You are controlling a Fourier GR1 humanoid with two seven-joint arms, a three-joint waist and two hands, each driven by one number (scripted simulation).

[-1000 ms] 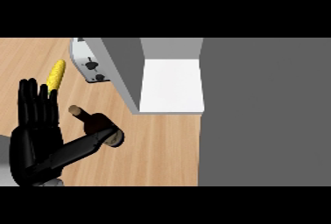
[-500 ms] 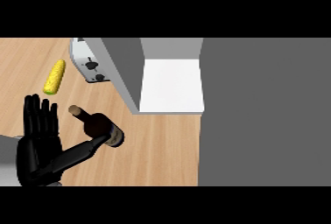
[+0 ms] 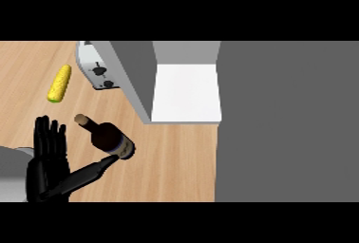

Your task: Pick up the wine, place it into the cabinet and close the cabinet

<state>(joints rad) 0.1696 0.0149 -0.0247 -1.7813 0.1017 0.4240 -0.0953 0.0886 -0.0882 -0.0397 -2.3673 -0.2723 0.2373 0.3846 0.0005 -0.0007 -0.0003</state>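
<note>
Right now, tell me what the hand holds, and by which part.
Nothing is held. The left hand is open, fingers straight; only its thumb reaches to the bottle's base.

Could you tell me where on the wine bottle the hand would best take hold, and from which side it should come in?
Probably round the wide dark body of the wine bottle, not its thin corked neck. Come from the view's left, where the left hand waits open with its thumb beside the bottle's base; the open cabinet crowds the other side.
</note>
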